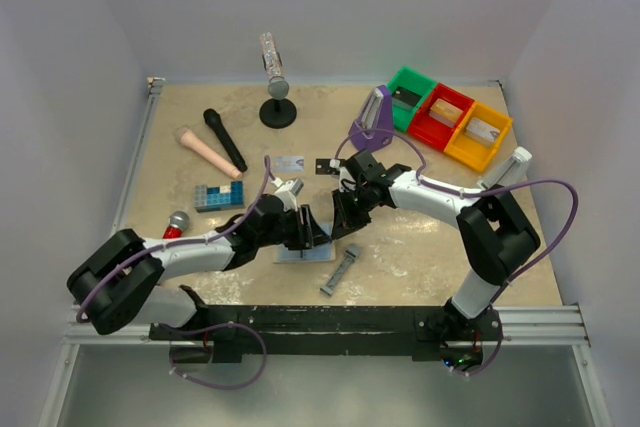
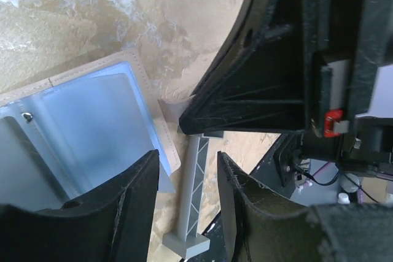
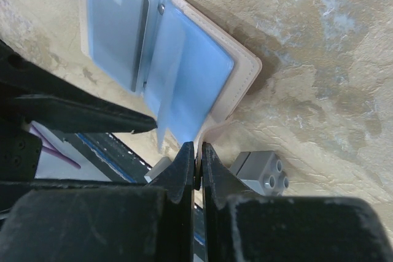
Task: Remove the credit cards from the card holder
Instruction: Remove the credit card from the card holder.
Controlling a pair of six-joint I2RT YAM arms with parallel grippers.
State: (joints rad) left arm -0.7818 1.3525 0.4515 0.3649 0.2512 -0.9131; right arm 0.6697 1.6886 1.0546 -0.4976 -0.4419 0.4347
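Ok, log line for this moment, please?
card holder: open on table | right end effector: shut on its edge tab | left end effector: open, at the holder | silver card: out on table

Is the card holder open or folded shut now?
Open. The card holder lies spread, both pale blue inner halves facing up in the right wrist view.

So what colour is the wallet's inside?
Pale blue; the card holder shows best in the right wrist view.

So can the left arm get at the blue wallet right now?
Probably yes. The left gripper hangs open right over the card holder edge, with nothing between them. The right gripper seems to pinch a corner flap, off to one side.
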